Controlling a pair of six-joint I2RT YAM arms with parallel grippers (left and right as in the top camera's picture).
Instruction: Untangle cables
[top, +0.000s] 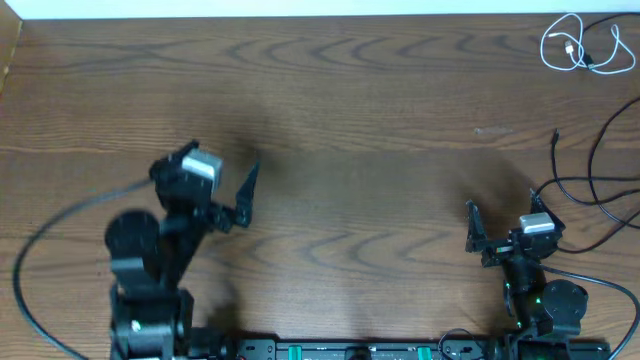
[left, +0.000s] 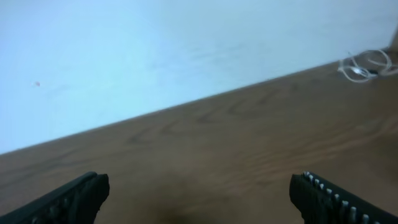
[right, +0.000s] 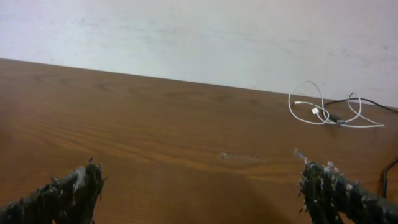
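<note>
The short white cord lies coiled at the table's far right corner, with a black cable looped beside it. More thin black cables spread along the right edge, one plug end near the middle right. My left gripper is open and empty over the left half of the table, far from the cables. My right gripper is open and empty, just left of the black cables. The white cord also shows in the left wrist view and the right wrist view, well beyond my open fingers.
The wooden table ends at a white wall along the back. A thick black arm lead arcs at the left. The arm bases and a rail sit along the front edge.
</note>
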